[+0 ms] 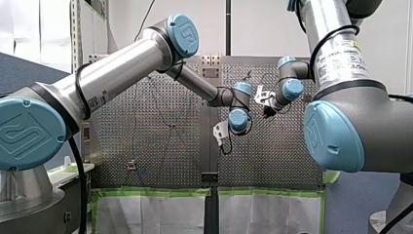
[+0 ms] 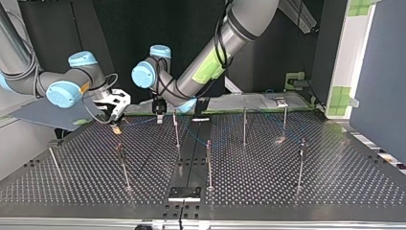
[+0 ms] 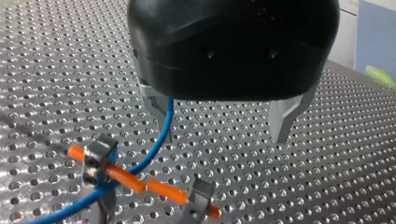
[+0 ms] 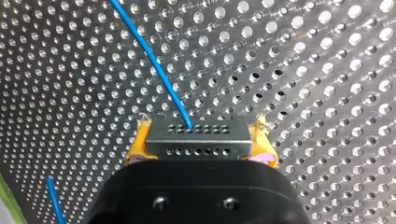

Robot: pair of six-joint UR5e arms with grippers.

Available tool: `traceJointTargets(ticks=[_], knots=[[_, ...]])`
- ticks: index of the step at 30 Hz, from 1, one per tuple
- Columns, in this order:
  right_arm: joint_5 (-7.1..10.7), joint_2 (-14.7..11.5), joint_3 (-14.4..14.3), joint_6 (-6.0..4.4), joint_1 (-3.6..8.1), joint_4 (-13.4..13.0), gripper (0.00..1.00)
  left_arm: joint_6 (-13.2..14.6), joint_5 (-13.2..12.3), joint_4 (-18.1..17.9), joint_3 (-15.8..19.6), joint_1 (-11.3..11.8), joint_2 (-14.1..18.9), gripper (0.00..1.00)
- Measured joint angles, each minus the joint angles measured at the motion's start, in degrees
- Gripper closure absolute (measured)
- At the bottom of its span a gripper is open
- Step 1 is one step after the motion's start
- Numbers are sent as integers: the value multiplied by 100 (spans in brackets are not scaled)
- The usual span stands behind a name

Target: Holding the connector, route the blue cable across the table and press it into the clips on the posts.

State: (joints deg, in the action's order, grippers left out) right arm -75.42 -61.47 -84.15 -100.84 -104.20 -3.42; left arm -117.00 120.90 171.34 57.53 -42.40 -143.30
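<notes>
In the front view, my left pincer [image 1: 223, 139] and my right pincer [image 1: 266, 108] hang near each other over the worktop [image 1: 160, 146]. Both are too small here to read their fingers.

In the top view, my left pincer [image 2: 158, 109] hovers just beside one of the thin posts [image 2: 176, 129], and my right pincer [image 2: 115, 117] is a little further off to its side. I judge that the cable is being seated at this post.

In the left wrist view, my left pincer [image 3: 223, 139] is spread wide and grips nothing. The blue cable [image 3: 161, 137] runs down along the inside of one metal finger to the clip [image 3: 100, 154] just ahead of and below it. There it crosses the clip's orange bar [image 3: 140, 184]. I cannot tell whether it is seated.

In the right wrist view, my right pincer [image 4: 200, 142] has its yellow pads closed on the grey connector [image 4: 210, 129]. The cable leaves the connector's front face and runs away ahead of the pincer.

To do this well, my right pincer should hold the connector firmly and draw the cable only lightly taut, because a hard pull loads the thin wire where it enters the connector. My left pincer should line the cable up over the clip's slot and press straight down along the post. A sideways push would likely bend the slender post or roll the cable off the bar.
</notes>
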Motion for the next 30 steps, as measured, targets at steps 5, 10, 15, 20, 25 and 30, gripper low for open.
traceJointTargets(ticks=[5, 10, 15, 20, 25, 30], knots=[[0, -1, 5, 1, 0, 0, 100, 10, -10, -14, -10, -26, 0, 16], [4, -2, 20, 1, 0, 8, 100, -43, 4, -39, -45, -23, 0, 77], [15, -7, 45, 1, 0, 26, 100, -82, 102, -9, -130, -11, 0, 100], [17, -31, 49, 1, 0, 43, 100, -73, 238, 31, -221, -13, 0, 100], [27, -134, 59, 1, 2, 53, 100, -73, 417, 152, -332, -59, 1, 100], [144, -343, 126, -24, 6, 120, 100, -117, 574, 338, -478, -114, 10, 100]])
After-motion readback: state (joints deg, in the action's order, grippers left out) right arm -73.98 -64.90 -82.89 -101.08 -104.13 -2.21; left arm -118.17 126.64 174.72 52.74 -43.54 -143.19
